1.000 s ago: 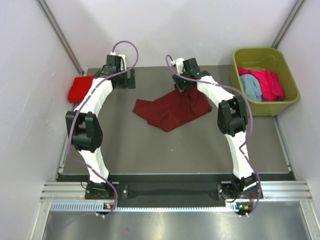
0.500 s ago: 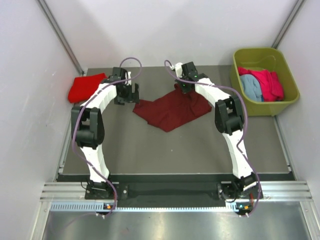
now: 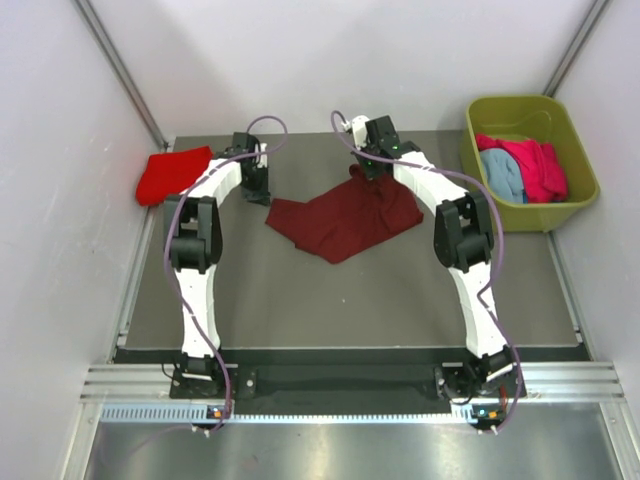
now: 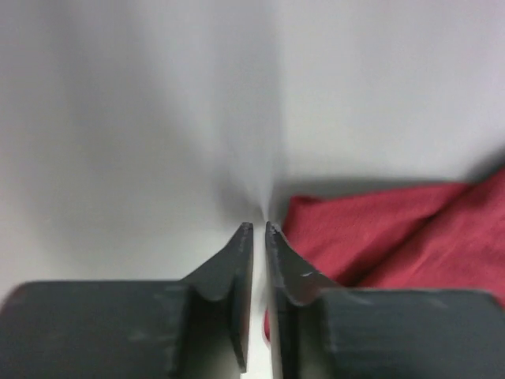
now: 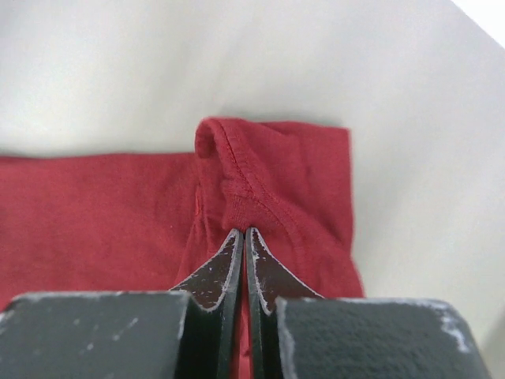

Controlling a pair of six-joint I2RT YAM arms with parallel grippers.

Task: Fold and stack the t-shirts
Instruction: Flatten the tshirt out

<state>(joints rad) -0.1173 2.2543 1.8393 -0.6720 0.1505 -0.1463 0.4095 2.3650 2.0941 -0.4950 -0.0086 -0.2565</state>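
A: The left gripper (image 3: 257, 182) is brought in from upper left, clamped empty.
B: The maroon t-shirt (image 3: 340, 222), mid-frame, is pinched by the right gripper (image 3: 376, 160); the hem could be lost if tugged.

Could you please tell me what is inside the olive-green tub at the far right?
A bright pink shirt lies bunched in the tub, partly over a light blue one. Whatever lies beneath them is covered.

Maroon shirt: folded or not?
Not folded: the maroon shirt lies crumpled, outline irregular; the right gripper is shut on its hem.
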